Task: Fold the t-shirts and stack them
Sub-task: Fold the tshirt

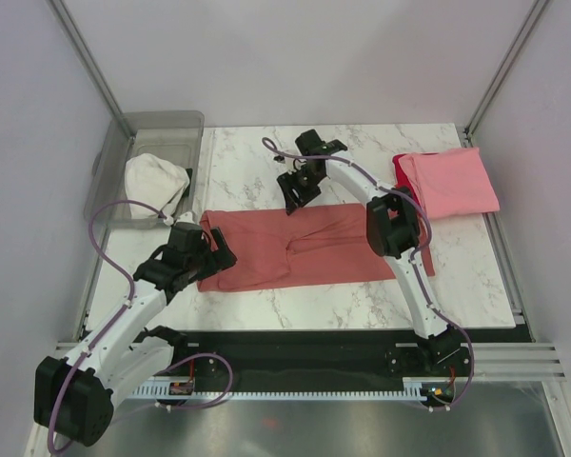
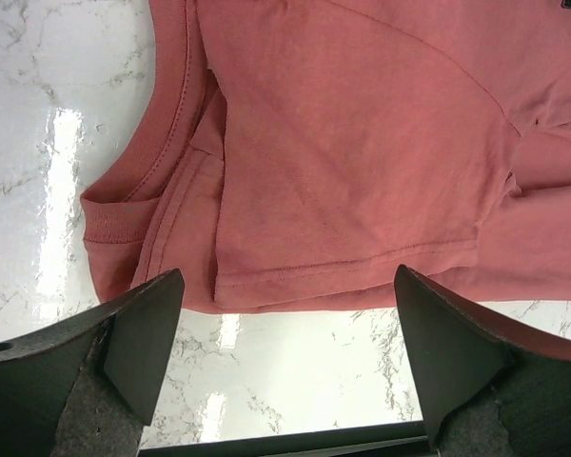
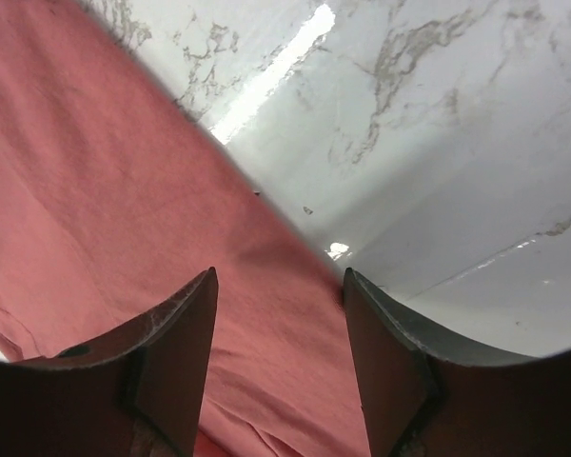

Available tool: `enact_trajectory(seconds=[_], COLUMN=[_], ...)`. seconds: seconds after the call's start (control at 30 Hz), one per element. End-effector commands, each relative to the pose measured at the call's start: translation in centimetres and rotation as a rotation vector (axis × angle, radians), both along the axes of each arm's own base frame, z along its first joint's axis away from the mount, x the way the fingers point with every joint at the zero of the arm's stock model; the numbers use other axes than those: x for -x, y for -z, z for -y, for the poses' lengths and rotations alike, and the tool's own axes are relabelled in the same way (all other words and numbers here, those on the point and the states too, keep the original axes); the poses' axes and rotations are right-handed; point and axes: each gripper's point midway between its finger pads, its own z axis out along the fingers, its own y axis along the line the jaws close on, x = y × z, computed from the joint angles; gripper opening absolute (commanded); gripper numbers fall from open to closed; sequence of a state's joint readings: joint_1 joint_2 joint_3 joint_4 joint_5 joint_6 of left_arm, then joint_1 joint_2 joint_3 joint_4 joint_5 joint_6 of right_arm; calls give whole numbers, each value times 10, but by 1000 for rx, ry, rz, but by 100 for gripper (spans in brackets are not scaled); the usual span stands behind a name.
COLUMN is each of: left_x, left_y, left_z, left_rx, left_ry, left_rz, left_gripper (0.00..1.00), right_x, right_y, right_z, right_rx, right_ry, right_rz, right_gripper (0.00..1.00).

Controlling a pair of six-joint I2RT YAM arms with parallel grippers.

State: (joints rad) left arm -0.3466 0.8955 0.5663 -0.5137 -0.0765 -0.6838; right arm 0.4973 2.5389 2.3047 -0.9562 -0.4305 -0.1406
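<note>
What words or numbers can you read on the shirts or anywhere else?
None can be read.
The salmon-red t-shirt, the folded pink t-shirt and the white cloth in the clear bin are plain.
A small orange tag at the near edge is too small to read.

- Table [image 1: 266, 297]: a white top with grey marble veining, glossy enough to throw back bright streaks of light in both wrist views.
- Bin [image 1: 162, 122]: clear, grey-tinted plastic, rectangular with rounded corners, standing at the table's far left corner along its left edge.
- White cloth [image 1: 155, 178]: bunched up in a soft heap inside the bin, in its nearer half.
- Two metal posts: one [image 1: 84, 55] slants up from behind the bin, the other [image 1: 504, 59] rises from the table's far right corner.
- Walls [image 1: 295, 57]: plain and pale on three sides.
- Black strip [image 1: 295, 345]: runs along the table's near edge.
- Metal sheet [image 1: 314, 428]: dull grey, nearest the camera.
</note>
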Motion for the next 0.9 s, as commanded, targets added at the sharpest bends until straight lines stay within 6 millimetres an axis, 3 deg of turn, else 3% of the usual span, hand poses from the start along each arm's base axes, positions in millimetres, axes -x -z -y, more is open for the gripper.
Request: enact_trajectory(seconds=[0.0,0.2,0.3,0.33,0.4,0.53,0.7,0.77,0.8,0.83,0.87], left_x=[-6,-5,-5,-4,-5,-5,-5,-5,-5,-5,-5], left_y=[-9,-6,-5,-5,-6,-6,-3,-3,-3,-3,-4], left_z=[6,6,6,6,6,6,5,6,5,5,5], left_rx=[34,36,36,35,38,37,30,31,29,29,29], left_ry=[0,3,4,4,5,4,2,3,3,3,2], left_rz=[43,38,35,33,38,39,32,31,32,32,35], left_gripper=[100,100,100,100,100,100,100,100,100,100,100], right_x=[21,31,29,25,20,-7,-73,-85,-81,-83,-86], right_y=[13,5,5,7,9,4,-22,-39,-34,-50,-54], right_z=[-9,-15,-16,-15,-14,-15,12,21,26,28,31], right_rx=[2,-27,-25,-14,-3,-21,-194,-283,-289,-314,-325], right_ry=[-68,-102,-101,-87,-72,48,342,391,406,406,409], right_rz=[-56,-66,-57,-51,-39,-4,2,-8,-30,-3,14], right_gripper=[62,49,26,13,2,0,0,0,0,0,0])
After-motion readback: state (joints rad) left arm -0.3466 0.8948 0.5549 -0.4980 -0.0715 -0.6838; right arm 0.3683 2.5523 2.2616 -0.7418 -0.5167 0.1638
